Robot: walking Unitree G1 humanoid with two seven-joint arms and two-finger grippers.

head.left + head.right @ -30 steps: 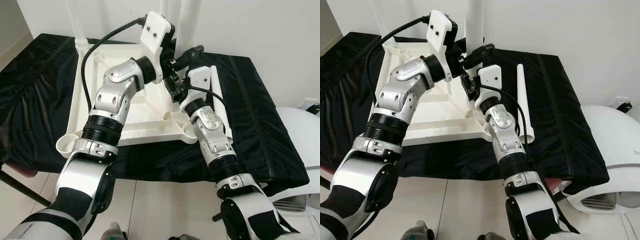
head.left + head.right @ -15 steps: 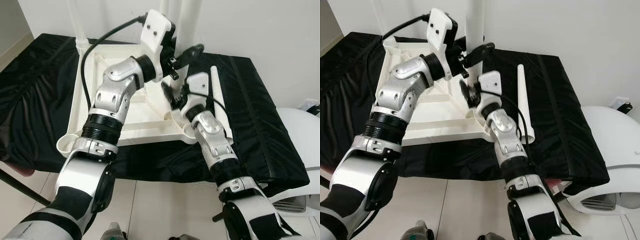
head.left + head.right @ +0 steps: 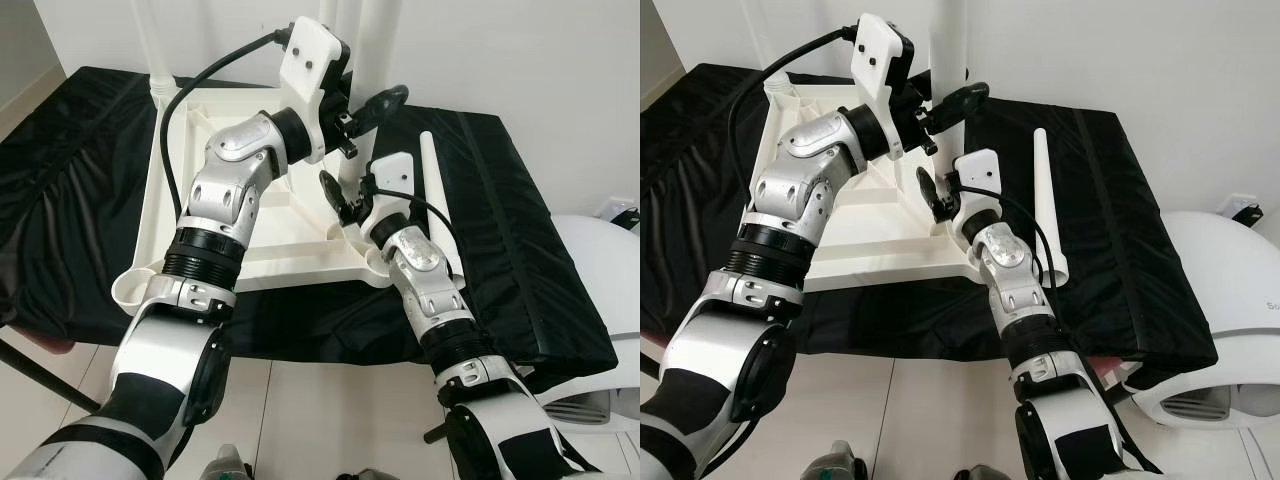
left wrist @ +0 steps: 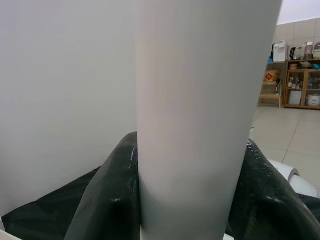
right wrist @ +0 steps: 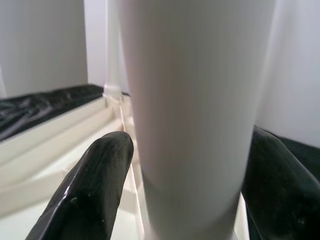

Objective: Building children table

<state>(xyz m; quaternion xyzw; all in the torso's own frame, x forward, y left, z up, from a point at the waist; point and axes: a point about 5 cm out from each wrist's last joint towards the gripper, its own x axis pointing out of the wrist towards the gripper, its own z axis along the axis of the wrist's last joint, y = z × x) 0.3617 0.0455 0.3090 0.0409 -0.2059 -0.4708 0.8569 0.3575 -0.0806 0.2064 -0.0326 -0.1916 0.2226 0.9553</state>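
The white table top point(image 3: 262, 238) lies upside down on a black-covered bench. At its far right corner stands an upright white table leg point(image 3: 376, 40). My left gripper point(image 3: 366, 106) is shut on this leg partway up, its black fingers point(image 4: 110, 200) pressed to both sides of the leg point(image 4: 200, 125). My right gripper point(image 3: 340, 196) is open around the same leg point(image 5: 195, 125) low down by its socket, with a finger point(image 5: 95, 190) on each side. A second leg point(image 3: 150, 40) stands at the far left corner. A loose leg point(image 3: 436, 190) lies on the cloth to the right.
The black cloth point(image 3: 530, 230) hangs over the bench's front edge. A white rounded appliance point(image 3: 605, 265) stands at the right, close to the bench. A white wall is right behind the table top. Tiled floor point(image 3: 320, 420) lies in front.
My right gripper has moved slightly down along the upright leg. The left gripper has kept its hold, shifting only slightly.
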